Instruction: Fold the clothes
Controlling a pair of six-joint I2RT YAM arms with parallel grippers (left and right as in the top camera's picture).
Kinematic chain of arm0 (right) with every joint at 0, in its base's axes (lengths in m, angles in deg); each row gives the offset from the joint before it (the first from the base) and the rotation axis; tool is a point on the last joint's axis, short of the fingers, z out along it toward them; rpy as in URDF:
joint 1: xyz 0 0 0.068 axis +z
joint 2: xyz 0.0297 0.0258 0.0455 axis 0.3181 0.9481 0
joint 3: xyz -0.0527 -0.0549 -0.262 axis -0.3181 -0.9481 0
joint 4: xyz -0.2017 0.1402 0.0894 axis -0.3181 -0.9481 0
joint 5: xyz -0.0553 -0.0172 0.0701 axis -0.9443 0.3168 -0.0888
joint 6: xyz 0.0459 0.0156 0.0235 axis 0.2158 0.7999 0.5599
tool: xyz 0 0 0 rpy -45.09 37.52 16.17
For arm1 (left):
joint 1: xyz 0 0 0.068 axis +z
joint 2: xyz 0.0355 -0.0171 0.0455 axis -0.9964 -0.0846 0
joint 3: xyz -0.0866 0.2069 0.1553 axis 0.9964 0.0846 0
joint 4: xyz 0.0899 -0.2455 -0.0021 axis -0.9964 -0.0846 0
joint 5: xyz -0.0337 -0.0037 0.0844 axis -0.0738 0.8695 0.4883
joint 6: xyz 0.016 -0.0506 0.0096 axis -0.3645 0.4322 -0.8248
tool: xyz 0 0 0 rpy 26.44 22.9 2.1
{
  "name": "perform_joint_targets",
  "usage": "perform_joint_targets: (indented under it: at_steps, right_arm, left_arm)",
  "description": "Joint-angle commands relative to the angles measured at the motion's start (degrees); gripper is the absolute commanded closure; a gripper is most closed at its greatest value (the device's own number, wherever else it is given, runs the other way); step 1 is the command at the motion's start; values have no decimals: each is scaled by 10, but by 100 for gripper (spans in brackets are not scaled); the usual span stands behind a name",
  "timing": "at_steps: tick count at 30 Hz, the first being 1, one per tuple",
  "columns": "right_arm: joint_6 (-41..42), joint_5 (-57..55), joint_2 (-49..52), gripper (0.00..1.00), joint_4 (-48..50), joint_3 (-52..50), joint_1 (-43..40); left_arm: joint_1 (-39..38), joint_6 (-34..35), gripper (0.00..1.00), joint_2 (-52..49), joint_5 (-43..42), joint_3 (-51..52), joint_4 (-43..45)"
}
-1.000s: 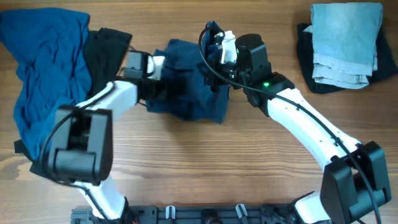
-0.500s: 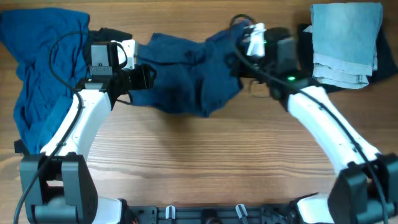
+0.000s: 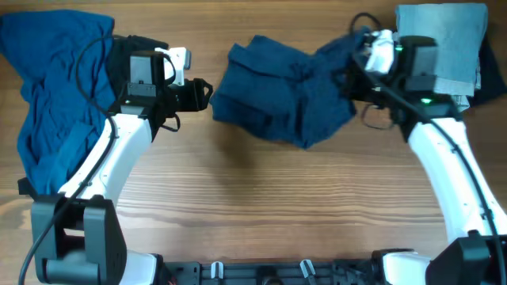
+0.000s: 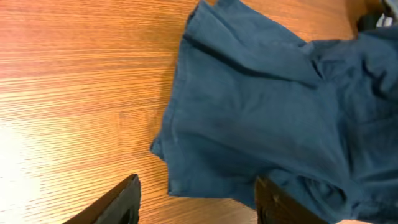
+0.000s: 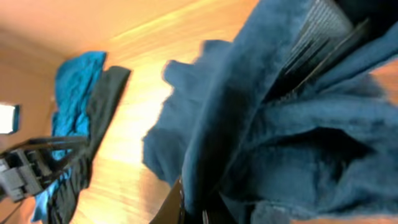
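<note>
The dark navy denim shorts point(image 3: 285, 99) lie bunched on the table's middle. My right gripper point(image 3: 354, 75) is shut on their right end, which is lifted; in the right wrist view the shorts point(image 5: 280, 124) fill the frame around the gripper point(image 5: 199, 214). My left gripper point(image 3: 203, 93) is open and empty just left of the shorts' left edge. In the left wrist view the shorts point(image 4: 261, 106) lie ahead of the spread fingers point(image 4: 124, 199), and the gripper point(image 4: 199, 205) holds nothing.
A brighter blue garment point(image 3: 55, 87) and a black piece point(image 3: 127, 55) lie at the far left. A folded pale light-blue denim piece point(image 3: 440, 47) rests on a black piece point(image 3: 386, 67) at the back right, just behind my right arm.
My right gripper has dragged the shorts to the right. My left gripper has let go of their left edge and stands open beside them.
</note>
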Motion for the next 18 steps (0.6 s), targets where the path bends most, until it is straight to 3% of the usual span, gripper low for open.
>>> perform_joint_targets:
  at_steps: [1,5,8,10,14,18]
  right_arm:
    - [38,-50,28,96,66,11,75]
    - [63,-77,93,96,144,11,130]
    - [68,-77,132,96,178,11,151]
    - [67,-80,137,96,183,11,154]
    - [73,-81,137,96,209,11,156]
    - [108,-121,143,96,333,11,199]
  left_arm:
    - [-14,-1,51,-16,27,3,3]
    - [-15,-1,66,-80,66,3,25]
    - [-15,-1,79,-154,73,3,101]
    - [-15,-1,96,-206,73,3,152]
    - [-15,0,96,-254,73,3,166]
    - [-15,12,96,-258,73,3,173]
